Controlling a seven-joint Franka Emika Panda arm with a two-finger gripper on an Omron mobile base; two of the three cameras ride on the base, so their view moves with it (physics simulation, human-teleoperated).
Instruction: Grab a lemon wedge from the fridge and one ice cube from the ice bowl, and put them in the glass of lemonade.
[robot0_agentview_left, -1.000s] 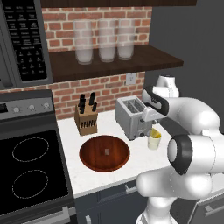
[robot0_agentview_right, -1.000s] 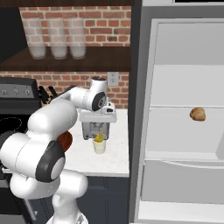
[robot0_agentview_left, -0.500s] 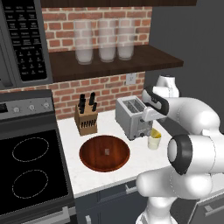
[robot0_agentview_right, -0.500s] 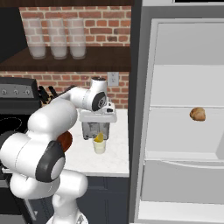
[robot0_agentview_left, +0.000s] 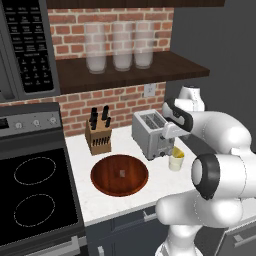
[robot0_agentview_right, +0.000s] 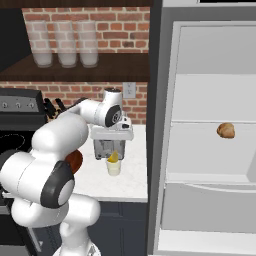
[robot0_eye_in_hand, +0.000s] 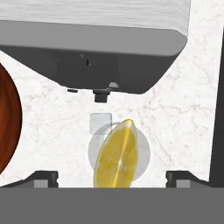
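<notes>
The gripper (robot0_eye_in_hand: 112, 177) is hanging over the glass of lemonade (robot0_eye_in_hand: 119, 153), jaws spread wide, leaving the lemon wedge (robot0_eye_in_hand: 118, 155) sitting inside it.

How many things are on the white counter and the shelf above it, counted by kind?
Frosted jars: 3
Toaster: 1
Knife block: 1
Ice bowl: 1
Glass of lemonade: 1
Lemon wedge: 1
Total: 8

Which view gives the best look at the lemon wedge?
The hand view: the lemon wedge sits large over the glass of lemonade. Both base views show it as a small yellow bit at the glass, beside the toaster.
</notes>
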